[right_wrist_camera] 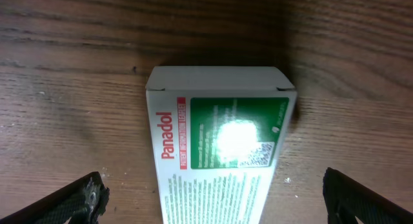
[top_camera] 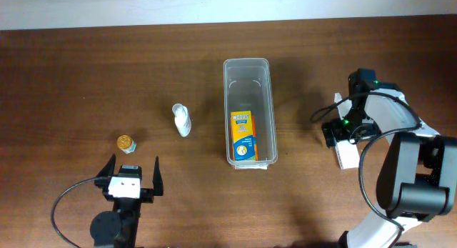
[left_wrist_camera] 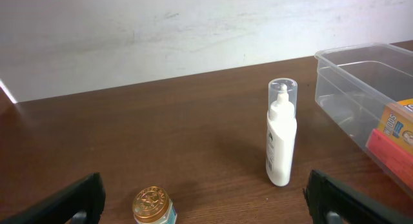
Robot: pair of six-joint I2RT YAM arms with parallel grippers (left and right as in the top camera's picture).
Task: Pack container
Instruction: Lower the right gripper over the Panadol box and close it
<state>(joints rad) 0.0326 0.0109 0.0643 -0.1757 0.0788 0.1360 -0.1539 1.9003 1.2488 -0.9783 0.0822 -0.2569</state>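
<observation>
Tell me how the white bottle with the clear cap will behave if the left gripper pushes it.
The white bottle stands upright, tall on a narrow base, so a high push would probably tip it. Its body looks rounded, so once down it may roll. Smooth plastic could slip.

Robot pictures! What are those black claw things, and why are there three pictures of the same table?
They are two robot arms, and each ends in a two-finger claw called a gripper. One picture comes from a camera above the table; the other two come from little cameras on the arms' wrists, so you see close up what each claw faces.

From above, the left gripper is open and holds nothing. In front of it stand a white bottle with a clear cap and a small jar with a gold lid.

The right gripper is open too, hovering over a white Panadol box that lies on the table.

In the middle is the container, a long clear bin. A yellow and orange box already lies inside. Nothing is being held.
</observation>
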